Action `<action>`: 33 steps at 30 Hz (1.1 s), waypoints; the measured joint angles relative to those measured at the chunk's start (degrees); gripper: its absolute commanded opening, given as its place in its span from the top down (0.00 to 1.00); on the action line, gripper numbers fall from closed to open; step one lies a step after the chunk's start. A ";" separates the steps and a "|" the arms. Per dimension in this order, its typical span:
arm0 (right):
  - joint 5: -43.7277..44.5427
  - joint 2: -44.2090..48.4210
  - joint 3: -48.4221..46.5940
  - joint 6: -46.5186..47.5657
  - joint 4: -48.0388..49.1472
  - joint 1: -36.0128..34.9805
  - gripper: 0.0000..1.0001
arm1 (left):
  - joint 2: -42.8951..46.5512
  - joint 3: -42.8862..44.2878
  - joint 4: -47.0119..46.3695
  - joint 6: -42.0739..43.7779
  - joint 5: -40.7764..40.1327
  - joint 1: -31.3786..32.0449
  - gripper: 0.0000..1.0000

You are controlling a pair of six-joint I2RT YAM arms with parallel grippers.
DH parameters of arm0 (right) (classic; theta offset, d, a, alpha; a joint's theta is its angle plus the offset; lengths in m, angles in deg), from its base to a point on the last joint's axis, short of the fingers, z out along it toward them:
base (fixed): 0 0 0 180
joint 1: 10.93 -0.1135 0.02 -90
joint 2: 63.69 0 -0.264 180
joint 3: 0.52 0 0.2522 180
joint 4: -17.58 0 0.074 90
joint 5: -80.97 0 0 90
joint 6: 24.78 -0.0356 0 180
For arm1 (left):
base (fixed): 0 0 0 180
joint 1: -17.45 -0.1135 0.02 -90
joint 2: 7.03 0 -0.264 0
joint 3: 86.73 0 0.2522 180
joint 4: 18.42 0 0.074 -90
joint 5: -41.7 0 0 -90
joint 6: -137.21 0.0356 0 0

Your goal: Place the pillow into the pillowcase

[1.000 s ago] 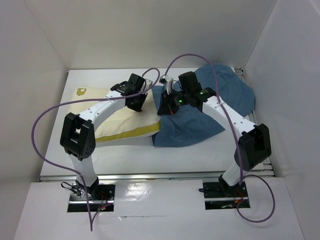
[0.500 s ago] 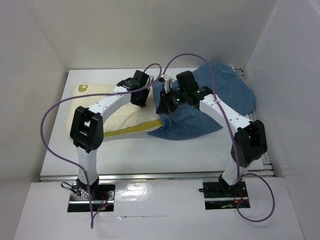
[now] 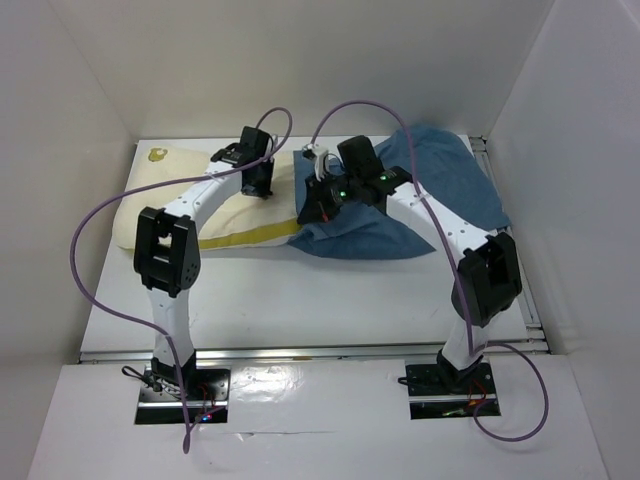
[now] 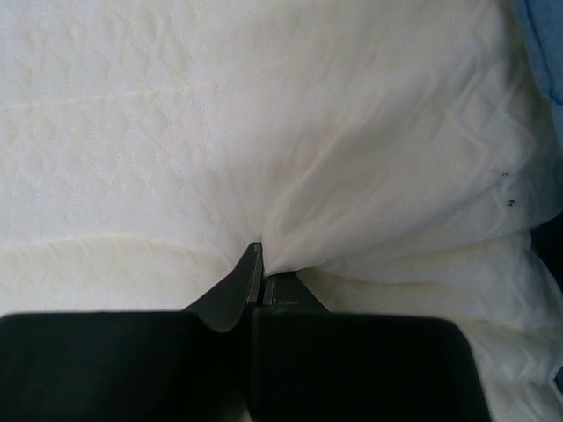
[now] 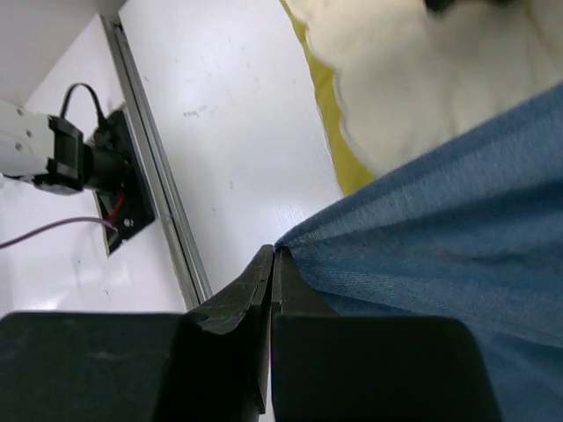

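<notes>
Leftward shift: pillowcase [image 3: 440, 190] edge now meets pillow [image 3: 250, 215] end.

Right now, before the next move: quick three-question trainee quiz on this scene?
1. True or false: the left gripper is shut on a pinch of the pillow.
2. The right gripper grips: A) pillow B) pillowcase C) nothing.
3. Top view: most of the pillow lies on which side of the pillowcase?

Key: 1 true; 2 B; 3 left.
</notes>
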 measured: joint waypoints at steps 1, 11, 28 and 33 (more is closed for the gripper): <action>-0.39 -1.25 -1.68 -0.33 0.24 -0.17 1.00 | 0.00 -0.39 -0.35 -0.39 -0.09 0.33 1.00; -2.73 -9.29 -10.21 -2.89 0.68 -0.28 1.00 | 0.00 -2.08 -2.84 -2.82 0.61 4.31 1.00; 0.57 -10.36 -10.43 -4.02 0.68 0.04 0.88 | 13.49 -20.31 -8.57 -6.64 7.43 4.28 0.98; 3.32 -8.79 -7.67 -4.28 0.44 0.07 0.52 | 13.51 -20.48 -8.87 -6.54 9.42 4.20 0.57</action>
